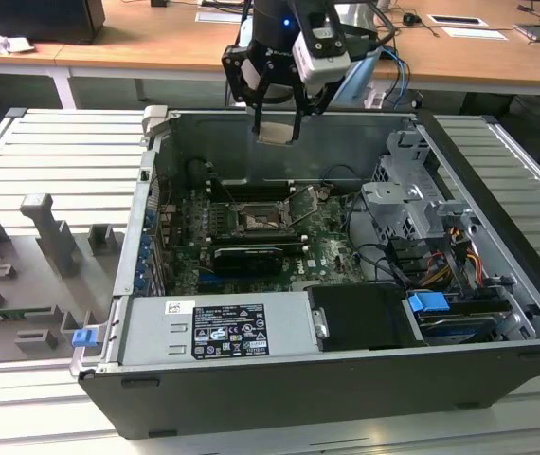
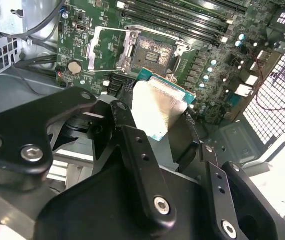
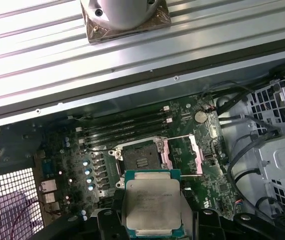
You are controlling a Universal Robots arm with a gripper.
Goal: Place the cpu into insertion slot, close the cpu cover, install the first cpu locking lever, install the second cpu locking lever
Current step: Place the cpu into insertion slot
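Pincer (image 1: 276, 133) gripping cpu (image 3: 150, 206), above insertion slot (image 3: 141, 159) — cpu cover (image 3: 197, 156) open

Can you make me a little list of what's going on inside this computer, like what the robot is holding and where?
tool: shut on the cpu, above the open case
cpu: held over the motherboard, not in the slot yet
insertion slot: empty
cpu cover: flipped open beside the slot

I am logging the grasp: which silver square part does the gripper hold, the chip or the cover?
The chip, clamped in the gripper above the board; the cover is flipped open beside the empty socket.
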